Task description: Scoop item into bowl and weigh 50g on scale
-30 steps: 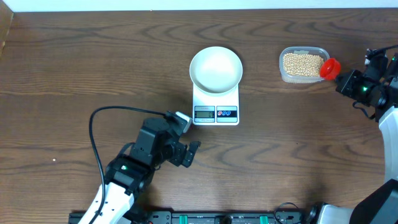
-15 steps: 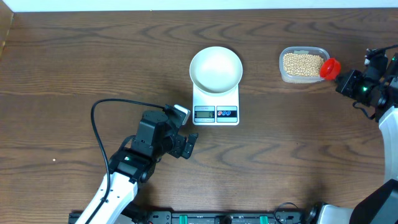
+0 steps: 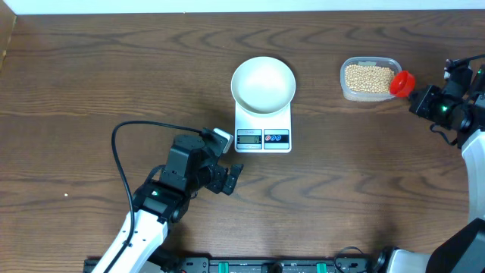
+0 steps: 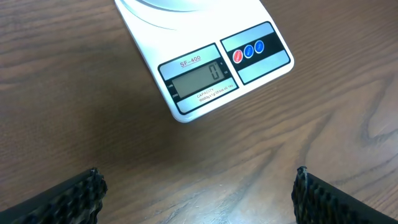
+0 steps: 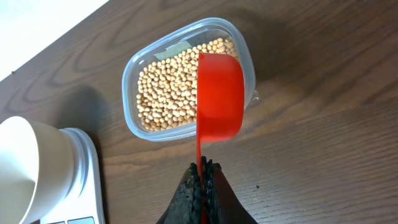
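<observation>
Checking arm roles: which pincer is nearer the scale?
Left. The open left pincer sits just in front of the scale, by its display edge; the right pincer, holding a red scoop, is far off beside the bean tub.

- The left arm (image 3: 178,178) sits a bit higher up the table than it did one second ago. It has slid away from the near edge, toward the far side.
- The left gripper (image 4: 199,186) goes with it. It is now a little closer to the front edge of the scale (image 3: 263,139), but it is not touching it.
- More of the arm's white part (image 3: 136,239) shows near the bottom of the overhead view.
- The loop of black cable (image 3: 114,152) behind the arm has moved up a little too.
- All of this happens in the first half of the second.
</observation>
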